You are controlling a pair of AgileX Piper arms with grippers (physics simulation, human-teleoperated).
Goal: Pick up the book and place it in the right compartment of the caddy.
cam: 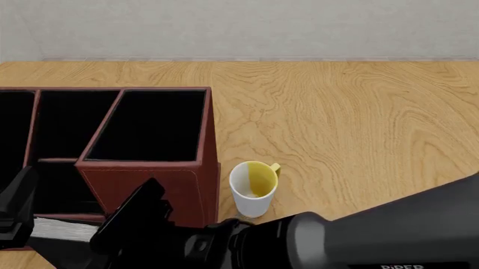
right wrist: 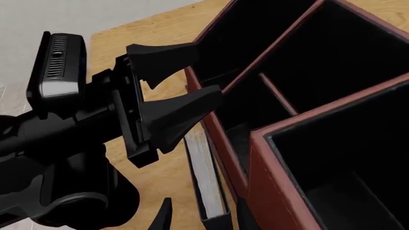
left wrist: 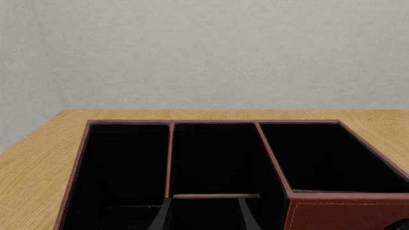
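book: one, a thick black hardcover (right wrist: 206,179) lying on the tabletop (cam: 351,117) just beside the caddy's low front wall, white page edges facing up toward the right wrist camera; in the front view only a pale strip of pages shows at the lower left.
caddy: one reddish-brown box (cam: 150,179) with black lining, at the left of the front view.
right compartment: the tallest section (cam: 153,126), nothing visible inside it.
left gripper: one (right wrist: 176,91), its fingers apart and clamped on nothing, hovering above the book near the caddy's front edge.
right gripper: one (right wrist: 201,215), only the finger tips show, spread apart on either side of the book's near end; contact cannot be told.
mug: one, white outside and yellow inside (cam: 253,188), standing just beside the caddy's right wall.
handling: the book is likely stiff and fairly heavy, with smooth covers that could slip; the pages could fan open if it is taken by one cover.
where to take hold: probably across its thickness, both covers pinched together, near the middle of a long edge so it hangs level.
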